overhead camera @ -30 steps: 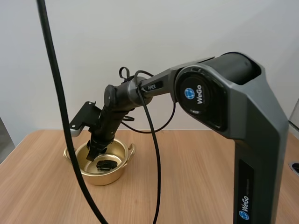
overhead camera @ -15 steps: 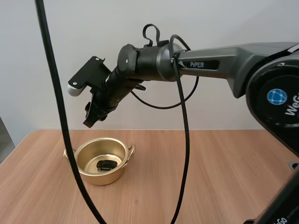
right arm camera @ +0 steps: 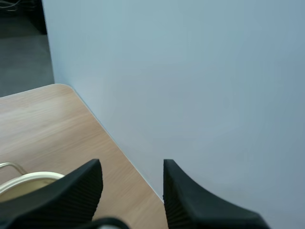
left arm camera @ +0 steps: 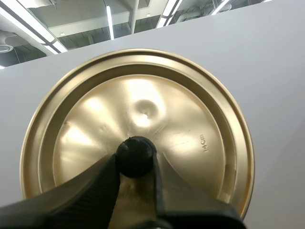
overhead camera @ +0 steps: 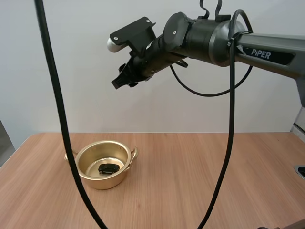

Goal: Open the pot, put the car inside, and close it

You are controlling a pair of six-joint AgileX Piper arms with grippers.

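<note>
- Right gripper point(overhead camera: 123, 78) hangs high above the table point(overhead camera: 200, 171), jaws apart, empty
- Left gripper point(left arm camera: 135, 159) is clamped on the knob point(left arm camera: 136, 147) of the lid point(left arm camera: 181, 119)
- Car point(overhead camera: 108, 168) lies inside the open pot point(overhead camera: 102, 181)

Bright even light, glare on lid point(left arm camera: 143, 110), soft shadow under pot point(overhead camera: 103, 179)

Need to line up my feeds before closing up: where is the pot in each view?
High view: pot on the left of the table, car inside, lid off.
Right wrist view: the pot's rim beside the open right gripper.
Left wrist view: faces the lid, pinched by its knob in the left gripper.
Shared landmark: the table edge meeting the white wall.
</note>
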